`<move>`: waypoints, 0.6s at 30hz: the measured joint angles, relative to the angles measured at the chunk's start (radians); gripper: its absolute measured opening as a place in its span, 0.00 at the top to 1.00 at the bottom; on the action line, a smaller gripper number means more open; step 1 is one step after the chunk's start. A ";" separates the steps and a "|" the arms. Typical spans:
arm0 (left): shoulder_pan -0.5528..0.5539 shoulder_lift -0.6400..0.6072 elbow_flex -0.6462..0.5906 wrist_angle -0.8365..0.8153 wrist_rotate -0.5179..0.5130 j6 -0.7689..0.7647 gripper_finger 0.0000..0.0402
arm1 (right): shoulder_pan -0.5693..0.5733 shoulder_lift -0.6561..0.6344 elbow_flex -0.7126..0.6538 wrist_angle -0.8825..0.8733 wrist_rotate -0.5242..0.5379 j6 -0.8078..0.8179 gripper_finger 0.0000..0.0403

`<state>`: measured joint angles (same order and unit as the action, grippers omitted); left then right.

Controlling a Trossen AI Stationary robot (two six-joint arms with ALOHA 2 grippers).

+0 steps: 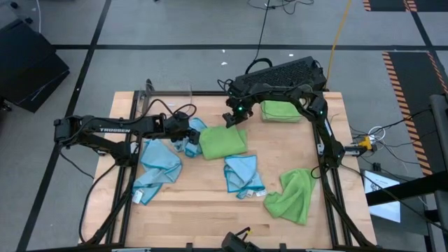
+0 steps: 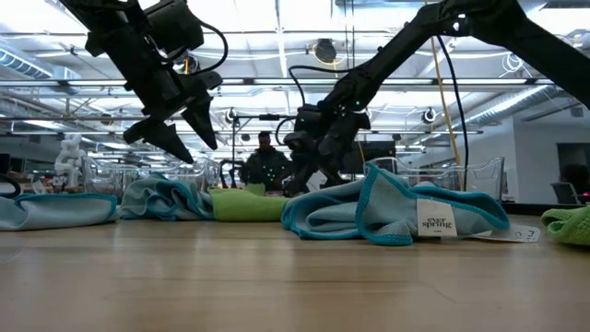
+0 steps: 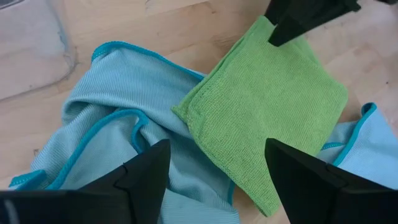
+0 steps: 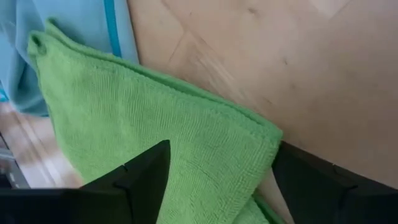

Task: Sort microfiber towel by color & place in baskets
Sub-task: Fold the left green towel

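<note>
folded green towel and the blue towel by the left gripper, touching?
Touching. The left wrist view shows the folded green towel lying over the blue towel, edges overlapping with no wood between them.

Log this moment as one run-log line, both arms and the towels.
right gripper: jaws open over folded green towel | left gripper: jaws open above blue towel | right basket: one green towel

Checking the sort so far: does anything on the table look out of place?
Nothing is damaged. One green towel already sits in the far-right basket; the blue towels and other green towels lie loose and crumpled across the table, unsorted.
</note>
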<state>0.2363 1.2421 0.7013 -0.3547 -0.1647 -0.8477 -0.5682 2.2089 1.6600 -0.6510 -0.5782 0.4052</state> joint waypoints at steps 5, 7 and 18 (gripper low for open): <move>0.004 0.000 0.000 -0.008 -0.009 0.018 0.35 | 0.002 0.000 0.000 -0.008 -0.008 -0.008 0.47; 0.011 0.000 0.000 -0.012 -0.012 0.019 0.35 | 0.002 0.000 0.000 -0.007 -0.003 -0.022 0.51; 0.049 0.000 0.000 -0.009 0.006 0.040 0.35 | 0.000 -0.007 -0.109 0.145 -0.003 0.011 0.86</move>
<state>0.2851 1.2423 0.7013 -0.3637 -0.1590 -0.8077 -0.5684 2.2023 1.5506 -0.5055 -0.5808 0.4158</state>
